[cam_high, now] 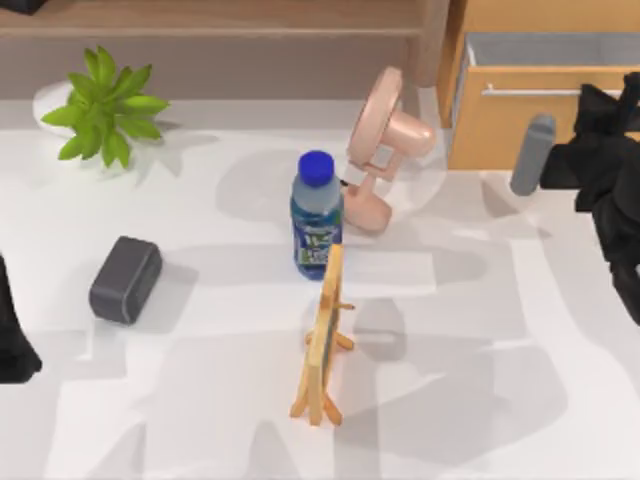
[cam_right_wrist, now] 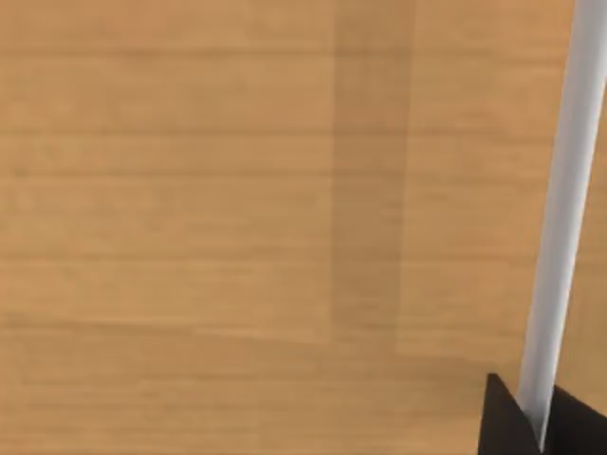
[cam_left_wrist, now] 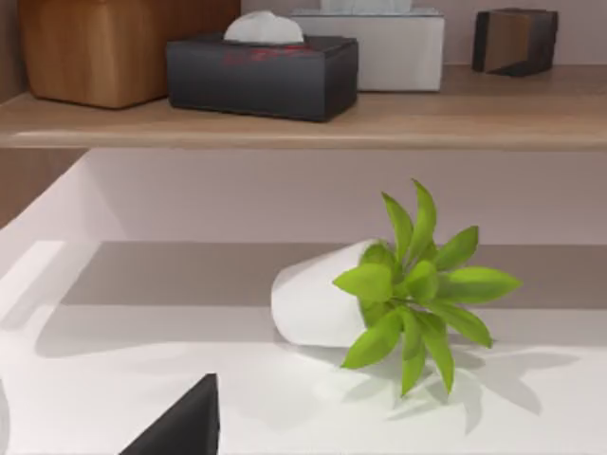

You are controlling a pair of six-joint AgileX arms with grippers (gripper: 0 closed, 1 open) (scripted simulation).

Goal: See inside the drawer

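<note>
The drawer [cam_high: 505, 130] is at the table's back right, a light-orange wooden front with a thin silver bar handle [cam_high: 530, 91]. It stands pulled out a little, and its pale grey inner walls [cam_high: 550, 48] show behind the front. My right gripper [cam_high: 600, 100] is at the right end of the handle. In the right wrist view the handle [cam_right_wrist: 564, 227] runs between its two black fingertips [cam_right_wrist: 498, 417], which close on the bar against the wooden front [cam_right_wrist: 237, 209]. My left arm [cam_high: 12, 340] is parked at the table's left edge.
The grey cylinder [cam_high: 532, 155] just in front of the drawer is part of my right gripper. A pink fan [cam_high: 385, 140], a blue-capped bottle [cam_high: 316, 215] and a wooden easel [cam_high: 325, 335] crowd the middle. A grey speaker [cam_high: 125, 279] and a tipped potted plant [cam_high: 100, 105] lie left. Tissue boxes [cam_left_wrist: 261, 71] sit on the shelf.
</note>
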